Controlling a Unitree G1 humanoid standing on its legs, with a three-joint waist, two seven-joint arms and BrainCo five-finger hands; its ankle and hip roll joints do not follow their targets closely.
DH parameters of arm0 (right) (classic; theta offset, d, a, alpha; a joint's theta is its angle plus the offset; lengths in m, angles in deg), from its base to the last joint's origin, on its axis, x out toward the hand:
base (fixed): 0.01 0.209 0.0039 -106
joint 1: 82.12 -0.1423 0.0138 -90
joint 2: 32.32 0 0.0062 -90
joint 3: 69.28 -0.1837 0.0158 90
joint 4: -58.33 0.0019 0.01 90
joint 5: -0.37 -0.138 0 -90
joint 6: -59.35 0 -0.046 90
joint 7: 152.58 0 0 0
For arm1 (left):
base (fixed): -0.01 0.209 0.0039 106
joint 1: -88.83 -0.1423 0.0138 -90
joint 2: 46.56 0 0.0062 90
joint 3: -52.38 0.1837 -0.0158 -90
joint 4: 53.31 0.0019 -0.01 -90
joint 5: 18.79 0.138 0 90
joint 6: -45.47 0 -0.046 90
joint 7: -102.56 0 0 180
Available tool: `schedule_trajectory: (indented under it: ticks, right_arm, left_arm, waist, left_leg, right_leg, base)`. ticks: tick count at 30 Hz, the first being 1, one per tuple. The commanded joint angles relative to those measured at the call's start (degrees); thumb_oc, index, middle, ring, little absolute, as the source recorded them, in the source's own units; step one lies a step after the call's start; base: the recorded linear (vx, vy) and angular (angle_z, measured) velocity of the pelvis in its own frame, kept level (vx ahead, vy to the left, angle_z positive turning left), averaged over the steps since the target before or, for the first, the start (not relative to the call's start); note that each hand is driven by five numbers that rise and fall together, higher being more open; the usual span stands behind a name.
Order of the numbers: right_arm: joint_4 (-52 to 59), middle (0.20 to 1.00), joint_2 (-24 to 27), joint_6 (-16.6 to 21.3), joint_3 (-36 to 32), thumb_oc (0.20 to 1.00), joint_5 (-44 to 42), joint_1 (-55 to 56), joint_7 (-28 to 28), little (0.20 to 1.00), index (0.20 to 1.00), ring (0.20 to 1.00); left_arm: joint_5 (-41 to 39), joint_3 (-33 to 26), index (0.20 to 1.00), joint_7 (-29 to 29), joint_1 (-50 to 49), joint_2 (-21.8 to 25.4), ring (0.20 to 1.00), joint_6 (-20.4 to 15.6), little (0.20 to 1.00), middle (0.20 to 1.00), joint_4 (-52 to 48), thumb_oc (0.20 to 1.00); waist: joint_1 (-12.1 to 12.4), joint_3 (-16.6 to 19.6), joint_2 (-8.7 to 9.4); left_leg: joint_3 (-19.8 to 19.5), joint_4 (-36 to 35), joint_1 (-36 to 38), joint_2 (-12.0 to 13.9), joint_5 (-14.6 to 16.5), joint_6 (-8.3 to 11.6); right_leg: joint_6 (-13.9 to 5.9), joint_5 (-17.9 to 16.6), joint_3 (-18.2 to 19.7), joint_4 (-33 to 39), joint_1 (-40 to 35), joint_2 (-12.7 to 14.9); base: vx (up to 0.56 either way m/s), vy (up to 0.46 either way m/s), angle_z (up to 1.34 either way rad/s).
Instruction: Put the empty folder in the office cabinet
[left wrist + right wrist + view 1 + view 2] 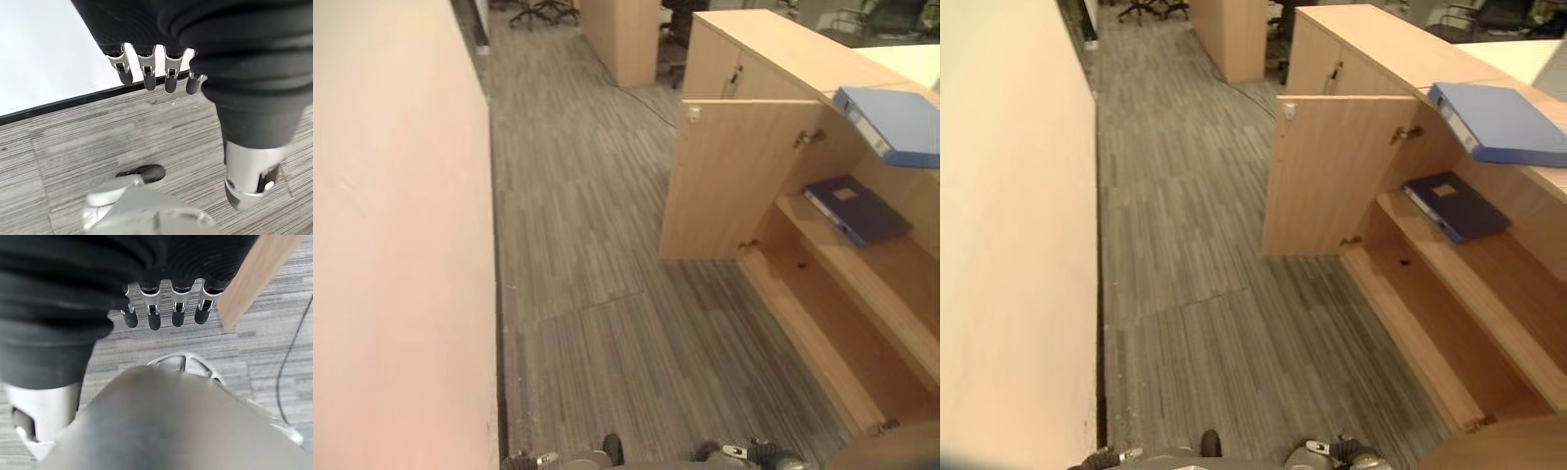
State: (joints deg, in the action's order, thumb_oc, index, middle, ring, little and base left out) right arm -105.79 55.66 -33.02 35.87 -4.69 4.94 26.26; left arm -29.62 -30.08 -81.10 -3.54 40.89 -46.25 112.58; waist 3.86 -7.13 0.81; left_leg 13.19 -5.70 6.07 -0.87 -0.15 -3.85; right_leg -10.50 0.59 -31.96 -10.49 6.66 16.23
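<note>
A light blue ring-binder folder [891, 122] lies flat on top of the low wooden office cabinet [773, 49] at the right. The cabinet's door [734, 181] stands swung open. Inside, a dark blue folder [857, 209] lies on the upper shelf [862, 284]; the bottom shelf below it is bare. My left hand [146, 73] hangs down over the grey floor, fingers relaxed and holding nothing. My right hand [154, 316] hangs the same way, open and holding nothing, beside a wooden edge [254, 274].
A pale wall [391, 245] runs along the left. Grey striped carpet [587, 294] stretches between the wall and the cabinet. Another wooden unit [622, 34] and office chairs [543, 10] stand at the far end.
</note>
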Motion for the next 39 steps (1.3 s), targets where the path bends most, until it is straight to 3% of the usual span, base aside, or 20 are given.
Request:
schedule_trajectory:
  ticks: [1, 3, 7, 14, 15, 16, 18, 19, 20, 22, 23, 24, 25, 26, 27, 28, 29, 30, 34, 39]
  right_arm:
    - [-2.17, 1.000, 1.03, 0.04, 1.11, 1.000, 1.16, -0.85, -0.16, 1.000, 1.000, 1.000]
    - [-2.76, 1.000, 0.93, -0.05, 0.87, 1.000, 1.04, -0.49, -0.02, 1.000, 1.000, 1.000]
    - [-3.26, 1.000, 0.91, -0.07, 0.63, 1.000, 0.92, 0.23, 0.22, 1.000, 1.000, 1.000]
    - [-6.60, 1.000, 2.46, 0.36, -3.38, 1.000, -2.75, 2.49, -0.52, 1.000, 1.000, 1.000]
    - [-7.80, 1.000, 3.47, 0.23, -4.40, 1.000, -3.49, 1.73, -0.96, 1.000, 1.000, 1.000]
    - [-7.82, 1.000, 3.46, 0.24, -4.41, 1.000, -3.49, 1.70, -0.96, 1.000, 1.000, 1.000]
    - [-7.78, 1.000, 4.49, 0.10, -4.50, 1.000, -4.00, 0.92, -1.61, 1.000, 1.000, 1.000]
    - [-7.79, 1.000, 4.49, 0.10, -4.52, 1.000, -4.00, 0.89, -1.61, 1.000, 1.000, 1.000]
    - [-7.56, 1.000, 5.22, 0.14, -4.63, 1.000, -4.45, 0.50, -2.14, 1.000, 1.000, 1.000]
    - [-7.42, 1.000, 5.98, 0.18, -4.97, 1.000, -5.08, 0.27, -2.07, 1.000, 1.000, 1.000]
    - [-7.29, 1.000, 6.14, 0.29, -5.00, 1.000, -5.19, 0.40, -2.04, 1.000, 1.000, 1.000]
    - [-7.45, 1.000, 6.42, 0.30, -4.91, 1.000, -4.57, 0.57, -2.19, 1.000, 1.000, 1.000]
    - [-7.45, 1.000, 6.43, 0.30, -4.91, 1.000, -4.56, 0.58, -2.19, 1.000, 1.000, 1.000]
    - [-7.65, 1.000, 6.49, 0.25, -4.74, 1.000, -3.80, 0.77, -2.31, 1.000, 1.000, 1.000]
    - [-7.64, 1.000, 6.50, 0.25, -4.73, 1.000, -3.79, 0.80, -2.31, 1.000, 1.000, 1.000]
    - [-7.76, 1.000, 6.56, 0.21, -4.60, 1.000, -3.17, 0.82, -2.45, 1.000, 1.000, 1.000]
    - [-8.43, 1.000, 6.58, 0.15, -4.29, 1.000, -1.94, 1.25, -2.56, 1.000, 1.000, 1.000]
    - [-8.76, 1.000, 6.64, 0.11, -4.49, 1.000, -1.74, 1.41, -2.70, 1.000, 1.000, 1.000]
    - [-10.36, 1.000, 6.83, -0.28, -5.31, 1.000, -0.33, 2.69, -2.42, 1.000, 1.000, 1.000]
    - [-11.19, 1.000, 6.56, -1.07, -6.86, 1.000, -0.14, 2.53, -2.19, 1.000, 1.000, 1.000]
  left_arm:
    - [1.77, -1.56, 1.000, -0.02, 1.93, 1.10, 1.000, -0.13, 1.000, 1.000, 1.98, 1.000]
    - [2.41, -1.61, 1.000, 0.09, 2.03, 1.24, 1.000, -0.22, 1.000, 1.000, 2.02, 1.000]
    - [2.84, -1.80, 1.000, 0.06, 2.05, 1.33, 1.000, -0.36, 1.000, 1.000, 1.99, 1.000]
    - [1.05, -2.14, 1.000, 0.51, 1.26, 0.58, 1.000, -0.50, 1.000, 1.000, 1.99, 1.000]
    - [-0.34, -1.80, 1.000, 0.49, 1.69, 0.90, 1.000, -0.76, 1.000, 1.000, 0.90, 1.000]
    - [-0.34, -1.79, 1.000, 0.49, 1.70, 0.91, 1.000, -0.75, 1.000, 1.000, 0.89, 1.000]
    - [-1.34, -1.16, 1.000, 0.18, 2.33, 1.10, 1.000, -0.92, 1.000, 1.000, -0.78, 1.000]
    - [-1.35, -1.14, 1.000, 0.18, 2.36, 1.10, 1.000, -0.91, 1.000, 1.000, -0.79, 1.000]
    - [-2.13, -0.55, 1.000, -0.38, 2.53, 0.81, 1.000, -1.17, 1.000, 1.000, -2.02, 1.000]
    - [-3.49, -0.87, 1.000, -0.53, 2.21, 0.40, 1.000, -1.39, 1.000, 1.000, -2.33, 1.000]
    - [-4.00, -1.16, 1.000, -0.59, 2.04, 0.36, 1.000, -1.40, 1.000, 1.000, -2.23, 1.000]
    - [-4.35, -1.80, 1.000, -1.20, 1.75, 0.06, 1.000, -1.56, 1.000, 1.000, -2.01, 1.000]
    - [-4.35, -1.80, 1.000, -1.20, 1.74, 0.06, 1.000, -1.56, 1.000, 1.000, -2.01, 1.000]
    - [-4.18, -1.89, 1.000, -1.50, 1.64, 0.00, 1.000, -1.64, 1.000, 1.000, -1.80, 1.000]
    - [-4.17, -1.89, 1.000, -1.50, 1.62, -0.01, 1.000, -1.65, 1.000, 1.000, -1.79, 1.000]
    - [-4.26, -1.92, 1.000, -1.86, 1.63, -0.07, 1.000, -1.73, 1.000, 1.000, -1.85, 1.000]
    - [-4.32, -1.91, 1.000, -2.07, 1.68, -0.23, 1.000, -1.89, 1.000, 1.000, -1.67, 1.000]
    - [-4.40, -1.93, 1.000, -2.21, 1.79, -0.36, 1.000, -1.94, 1.000, 1.000, -1.52, 1.000]
    - [-3.00, -1.75, 1.000, -2.50, 1.43, -1.03, 1.000, -1.95, 1.000, 1.000, -0.20, 1.000]
    - [0.72, 0.61, 1.000, -2.40, 2.35, -1.00, 1.000, -1.86, 1.000, 1.000, -0.06, 1.000]
  waist:
    - [-0.88, -3.10, 0.02]
    - [-1.42, -3.38, 0.40]
    - [-1.49, -3.10, 0.85]
    - [-3.26, -0.34, 0.77]
    - [-3.23, -1.11, 2.09]
    - [-3.30, -1.04, 2.03]
    - [-2.13, -3.02, 3.07]
    - [-2.24, -2.95, 2.93]
    - [-1.23, -4.00, 3.67]
    - [-0.34, -4.13, 4.34]
    - [0.12, -4.12, 4.63]
    - [0.82, -3.85, 4.70]
    - [0.82, -3.89, 4.77]
    - [1.21, -3.54, 4.22]
    - [1.21, -3.61, 4.30]
    - [1.41, -3.47, 3.84]
    - [2.36, -3.65, 2.80]
    - [2.38, -3.54, 2.33]
    - [2.22, -1.79, -0.11]
    - [0.68, 0.62, -1.12]
  left_leg:
    - [-0.58, 0.70, 1.31, -1.36, 4.54, 3.27]
    - [-1.30, 0.70, 2.23, -1.65, 5.30, 3.29]
    - [-1.64, 0.70, 3.00, -1.79, 6.22, 3.49]
    - [-1.48, 3.48, 7.38, 3.83, 8.83, 5.88]
    - [-0.89, 18.34, 2.31, 8.37, 5.83, 7.44]
    - [-1.03, 18.85, 1.95, 8.55, 6.05, 7.54]
    - [-2.93, 34.79, -5.85, 10.46, 1.28, 6.95]
    - [-3.18, 35.34, -6.29, 10.68, 1.46, 7.04]
    - [-4.07, 41.58, -11.50, 10.84, 0.45, 5.68]
    - [-4.40, 39.23, -15.22, 10.11, 1.78, 5.00]
    - [-4.67, 35.81, -15.40, 9.55, 1.89, 4.92]
    - [-6.57, 27.32, -15.71, 8.86, 1.23, 5.74]
    - [-6.52, 27.04, -15.51, 8.75, 1.09, 5.73]
    - [-8.53, 19.35, -15.24, 8.71, -1.53, 6.97]
    - [-8.46, 18.73, -14.84, 8.58, -1.87, 6.98]
    - [-10.48, 13.69, -15.92, 8.57, -6.32, 7.43]
    - [-15.73, 5.91, -17.31, 8.52, -9.87, 8.92]
    - [-17.46, 3.44, -17.32, 8.57, -10.69, 9.66]
    - [-21.55, 0.70, -15.72, 8.65, -10.89, 10.85]
    - [-18.02, 0.86, -12.11, 5.29, -8.08, 8.73]
  right_leg:
    - [-0.12, -9.30, 8.20, 8.25, 2.03, -5.91]
    - [-0.62, -10.95, 9.62, 11.31, 2.79, -7.34]
    - [-0.64, -11.58, 8.15, 13.93, 1.22, -7.85]
    - [2.64, -5.80, 9.16, 8.41, -0.99, -10.74]
    - [5.14, -3.37, 10.29, 8.47, -4.03, -12.45]
    - [5.22, -3.35, 10.19, 8.51, -3.95, -12.56]
    - [7.63, -1.88, 10.43, 9.05, -6.23, -13.64]
    - [7.72, -1.85, 10.28, 9.05, -6.12, -13.81]
    - [8.98, -0.54, 10.84, 9.42, -7.69, -14.32]
    - [8.77, 0.14, 11.93, 10.08, -9.18, -14.05]
    - [8.46, 0.19, 12.62, 10.37, -9.92, -13.73]
    - [7.72, 0.77, 13.42, 11.11, -11.08, -13.17]
    - [7.70, 0.78, 13.42, 11.12, -11.14, -13.09]
    - [7.37, 1.29, 13.77, 11.31, -11.76, -13.20]
    - [7.37, 1.31, 13.77, 11.31, -11.87, -13.10]
    - [7.66, 1.25, 13.78, 11.43, -11.98, -13.14]
    - [7.75, 2.53, 15.14, 11.61, -13.90, -13.71]
    - [7.66, 2.94, 15.71, 11.55, -14.25, -13.91]
    - [6.33, 3.70, 18.34, 13.11, -16.11, -13.62]
    - [3.43, 2.60, 20.18, 13.09, -15.74, -8.04]
  base:
    - [0.17, -0.108, -0.06]
    - [0.18, -0.127, 0.05]
    - [0.17, -0.122, 0.26]
    - [0.28, -0.228, 0.07]
    - [0.19, -0.302, -0.08]
    - [0.22, -0.424, -0.03]
    - [0.04, -0.221, -0.05]
    - [0.06, -0.206, -0.18]
    - [0.09, -0.132, -0.33]
    - [0.15, -0.056, -0.39]
    - [0.25, 0.095, -0.43]
    - [0.19, 0.087, -0.54]
    - [0.22, 0.128, -0.37]
    - [0.09, 0.057, -0.36]
    - [0.11, 0.115, -0.32]
    - [0.22, 0.160, -0.31]
    - [0.29, 0.205, -0.20]
    - [0.36, 0.225, -0.14]
    - [0.25, 0.232, -0.52]
    - [0.25, 0.362, -0.37]
